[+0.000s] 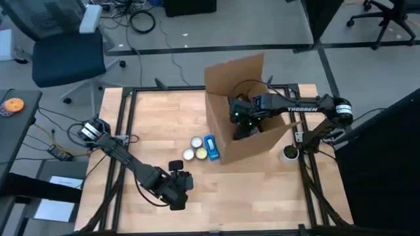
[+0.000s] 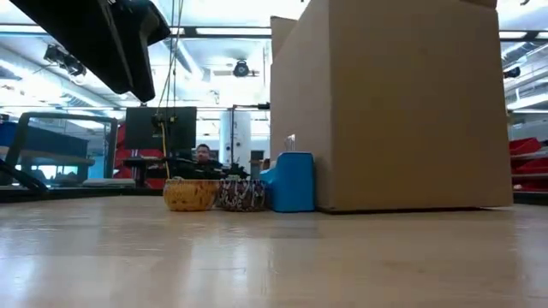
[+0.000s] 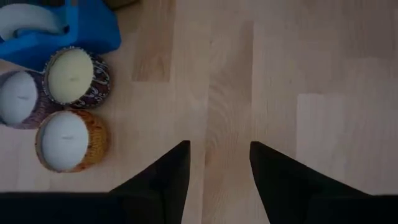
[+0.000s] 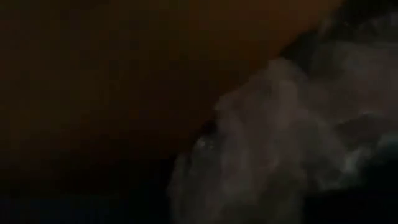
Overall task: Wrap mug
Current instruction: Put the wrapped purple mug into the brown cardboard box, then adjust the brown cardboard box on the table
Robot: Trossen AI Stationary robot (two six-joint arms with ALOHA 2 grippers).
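We've got a cardboard box [image 1: 246, 111] sitting open on the wooden table [image 1: 164, 118], and it blocks pretty much everything that matters. The right gripper [image 1: 239, 121] is reaching down inside it, so the walls hide its fingers and we can't tell if they're spread or closed. The right wrist view is just dark brown with a pale crinkly mass [image 4: 280, 143], maybe wrapping material, hard to make out. We can't spot the mug for sure anywhere; there's a small white round thing [image 1: 289, 154] at the table's right edge just outside the box, but it's too small to call.

Right beside the box's left wall are a blue tape dispenser [image 1: 210, 147] and some little candles in patterned cups [image 1: 193, 149], clustered and touching each other. The left wrist view shows three of them.

The left gripper [image 3: 217, 168] hovers over bare wood near the front of the table, jaws a modest gap apart and holding nothing.

The table is light butcher-block with a dark metal frame. Around it: grey floor, cables, an office chair [image 1: 65, 52]. From the low view the box fills the right side, and a person [image 2: 203, 156] sits far back in the room.
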